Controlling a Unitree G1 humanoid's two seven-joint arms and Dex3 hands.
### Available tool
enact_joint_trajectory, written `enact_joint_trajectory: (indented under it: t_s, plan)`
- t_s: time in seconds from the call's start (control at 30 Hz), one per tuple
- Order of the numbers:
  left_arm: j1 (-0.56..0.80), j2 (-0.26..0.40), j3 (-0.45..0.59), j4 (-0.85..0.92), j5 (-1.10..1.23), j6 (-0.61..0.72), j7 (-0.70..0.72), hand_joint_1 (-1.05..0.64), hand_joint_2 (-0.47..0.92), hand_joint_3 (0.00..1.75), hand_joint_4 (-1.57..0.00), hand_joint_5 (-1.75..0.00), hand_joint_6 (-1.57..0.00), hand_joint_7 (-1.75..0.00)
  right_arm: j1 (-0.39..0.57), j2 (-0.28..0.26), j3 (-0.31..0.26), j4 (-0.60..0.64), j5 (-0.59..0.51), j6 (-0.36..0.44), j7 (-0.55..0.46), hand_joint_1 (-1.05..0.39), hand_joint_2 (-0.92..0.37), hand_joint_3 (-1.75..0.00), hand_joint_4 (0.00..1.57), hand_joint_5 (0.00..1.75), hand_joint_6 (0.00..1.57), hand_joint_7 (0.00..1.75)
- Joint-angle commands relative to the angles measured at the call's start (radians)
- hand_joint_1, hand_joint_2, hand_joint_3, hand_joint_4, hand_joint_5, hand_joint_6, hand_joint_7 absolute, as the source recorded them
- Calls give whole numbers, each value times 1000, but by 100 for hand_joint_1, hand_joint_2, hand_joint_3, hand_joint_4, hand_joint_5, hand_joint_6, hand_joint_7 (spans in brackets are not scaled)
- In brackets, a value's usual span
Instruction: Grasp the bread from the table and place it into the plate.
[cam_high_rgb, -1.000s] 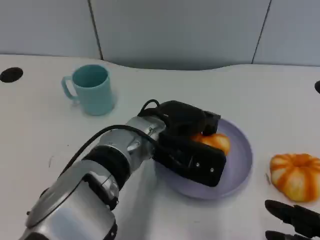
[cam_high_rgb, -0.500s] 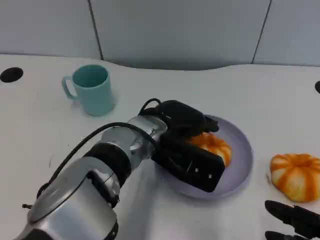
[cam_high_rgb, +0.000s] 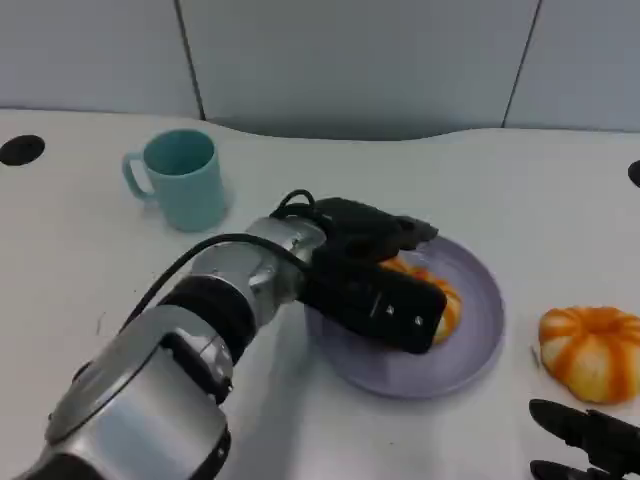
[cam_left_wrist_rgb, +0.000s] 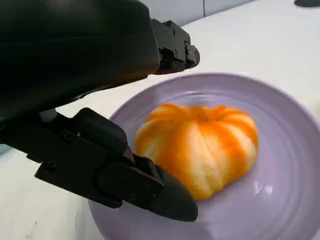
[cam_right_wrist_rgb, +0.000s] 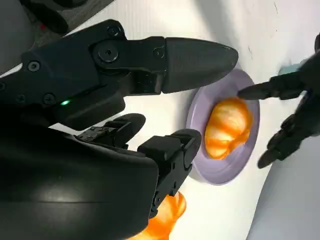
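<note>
Left hand (cam_high_rgb: 375, 290) is hovering spread around the bread (cam_left_wrist_rgb: 200, 147) resting in the plate (cam_high_rgb: 470, 345); judging release done, withdrawal next.

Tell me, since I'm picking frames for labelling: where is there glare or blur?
Left wrist view: small glare patch on the plate, bread sharp, left hand soft. Right wrist view: right hand close and soft. Head view: even light, no glare.

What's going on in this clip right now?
The robot's left hand is over the purple plate, where one orange bread already lies. Its fingers are spread around the bread, apparently not gripping it. A second bread sits on the table beside the plate, near the idle right hand. A teal mug stands farther back.
</note>
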Motion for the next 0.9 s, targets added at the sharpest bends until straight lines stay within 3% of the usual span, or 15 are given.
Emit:
enact_joint_trajectory:
  t_s: [0.03, 0.27, 0.4, 0.53, 0.8, 0.83, 0.9]
  plan:
    - [-17, 83, 77, -45, -88, -44, -108, -92, 88, 0, 0, 0, -3, -1, 3, -4, -12, 2, 13, 6, 1, -50, -92, -48, 67, 1, 48, 0]
    - [68, 213, 222, -155, -279, -84, -335, -86, 91, 1, 0, 0, -3, -1, -3, -5, -13, 2, 10, 12, -1, -50, -92, -48, 67, 1, 48, 0]
    - [187, 284, 352, -244, -460, -127, -453, -83, 90, 0, -2, -1, -7, -2, -5, -10, -19, -3, 13, 25, 1, -51, -92, -48, 67, 1, 48, 0]
    - [339, 338, 456, -422, -598, -73, -505, -66, 89, 1, -15, -9, -19, -6, -6, -11, -26, 6, 22, 20, 9, -50, -92, -48, 66, 0, 48, 0]
    - [652, 421, 584, -815, -747, 138, -498, -52, 90, 0, -33, -22, -37, -9, -2, -15, -44, 15, 35, 10, 23, -50, -92, -48, 66, 1, 48, 0]
    - [700, 433, 598, -859, -747, 159, -484, -53, 91, 0, -36, -30, -41, -9, -2, -15, -46, 16, 37, 10, 26, -51, -92, -48, 66, 0, 49, 0]
    - [776, 446, 622, -928, -750, 199, -461, -52, 91, 0, -29, -69, -50, -6, -1, -16, -49, 17, 38, 11, 29, -51, -92, -48, 65, 0, 48, 0]
